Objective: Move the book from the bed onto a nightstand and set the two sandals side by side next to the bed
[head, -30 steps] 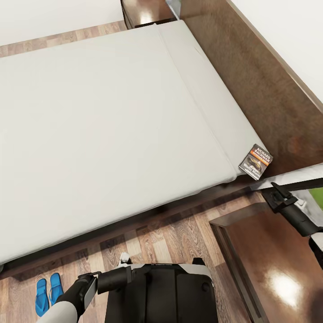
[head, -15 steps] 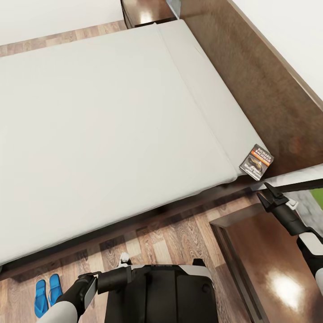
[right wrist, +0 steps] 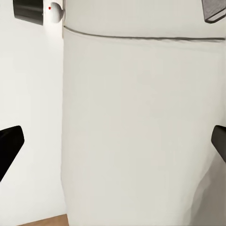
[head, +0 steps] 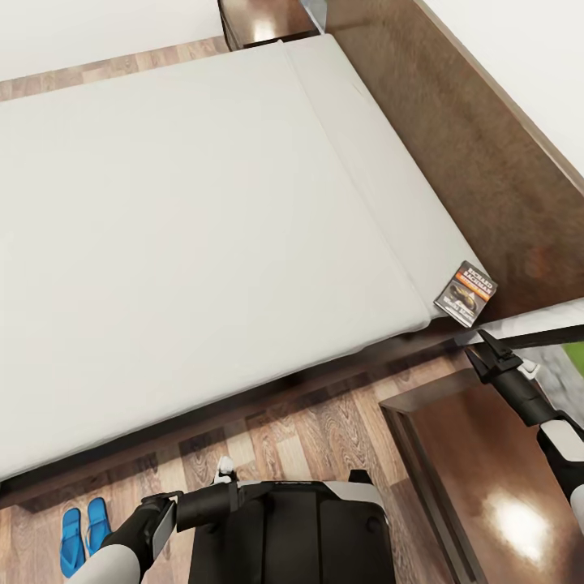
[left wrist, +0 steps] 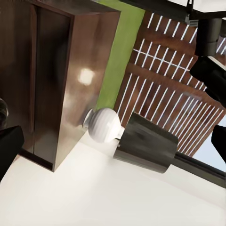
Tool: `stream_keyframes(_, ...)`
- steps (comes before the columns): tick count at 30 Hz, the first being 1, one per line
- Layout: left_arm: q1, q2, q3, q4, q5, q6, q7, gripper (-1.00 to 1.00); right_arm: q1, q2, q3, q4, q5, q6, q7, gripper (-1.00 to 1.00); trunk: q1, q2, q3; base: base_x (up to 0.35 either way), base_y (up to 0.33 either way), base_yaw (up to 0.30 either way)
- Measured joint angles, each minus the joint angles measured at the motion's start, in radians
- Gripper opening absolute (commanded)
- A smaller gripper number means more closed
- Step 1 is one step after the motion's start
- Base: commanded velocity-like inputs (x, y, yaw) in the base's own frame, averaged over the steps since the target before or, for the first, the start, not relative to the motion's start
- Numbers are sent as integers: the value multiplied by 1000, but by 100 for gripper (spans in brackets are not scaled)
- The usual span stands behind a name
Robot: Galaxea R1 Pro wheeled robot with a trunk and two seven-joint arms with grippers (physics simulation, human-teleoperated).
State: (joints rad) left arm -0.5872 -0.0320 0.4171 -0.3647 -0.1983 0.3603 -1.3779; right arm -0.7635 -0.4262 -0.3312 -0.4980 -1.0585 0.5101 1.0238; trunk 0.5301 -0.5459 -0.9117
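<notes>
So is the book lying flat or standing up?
Lying flat. The book rests cover up on the bed's mattress corner by the headboard, its title showing.

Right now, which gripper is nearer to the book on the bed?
Right. The right gripper hovers open just short of the book at the mattress corner; the left gripper sits low by the robot's trunk, far across the floor.

White walls (head: pixel 519 57) and brown wood-plank floor (head: pixel 316 430), with a glare spot on the glossy dark cabinet top (head: pixel 503 487) at lower right. Through a dark-framed window (left wrist: pixel 188 162), green grass (left wrist: pixel 115 56) and a slatted brown fence (left wrist: pixel 165 94). Near the window, a lamp with white round base (left wrist: pixel 104 125) and dark cylindrical shade (left wrist: pixel 146 143).
</notes>
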Motion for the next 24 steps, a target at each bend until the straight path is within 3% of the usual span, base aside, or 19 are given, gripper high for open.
stream_keyframes(24, 0, -1, -1, 0, 1, 0, 0, 100, 0, -2, -6, 1, -29, -8, 0, 100, 0, 0, 0, 0, 0, 0)
